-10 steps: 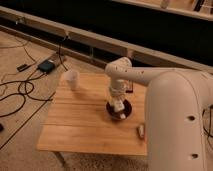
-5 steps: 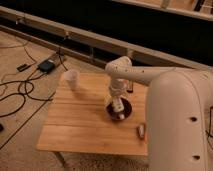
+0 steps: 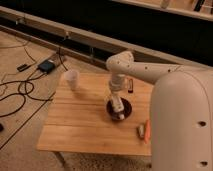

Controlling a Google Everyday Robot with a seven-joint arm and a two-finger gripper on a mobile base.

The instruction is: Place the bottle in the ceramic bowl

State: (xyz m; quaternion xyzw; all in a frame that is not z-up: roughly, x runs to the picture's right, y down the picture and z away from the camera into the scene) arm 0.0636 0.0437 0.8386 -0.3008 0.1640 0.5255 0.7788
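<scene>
Honestly hard to call the grip state: tool [image 3: 116, 100] hanging right over the ceramic bowl [image 3: 127, 106], near the counter's [image 3: 80, 120] middle, a bit toward 3 o'clock. Bottle [image 3: 118, 107] looks to be in the bowl already, long axis running roughly 12 to 6, lower end near the 6 o'clock rim. Can't tell whether it's resting there freely or pinched at its top end.

Handling guess: small plastic thing, so light, fairly stiff, smooth enough to slip. Best grabbed across the narrow middle, not the ends. Roughly as long as the bowl is wide, so likely to lean on the rim or tip out on release. Glossy bowl, probably chippable, so no dropping.

Whitish cup [image 3: 72, 78] at 10 o'clock, well apart.
</scene>
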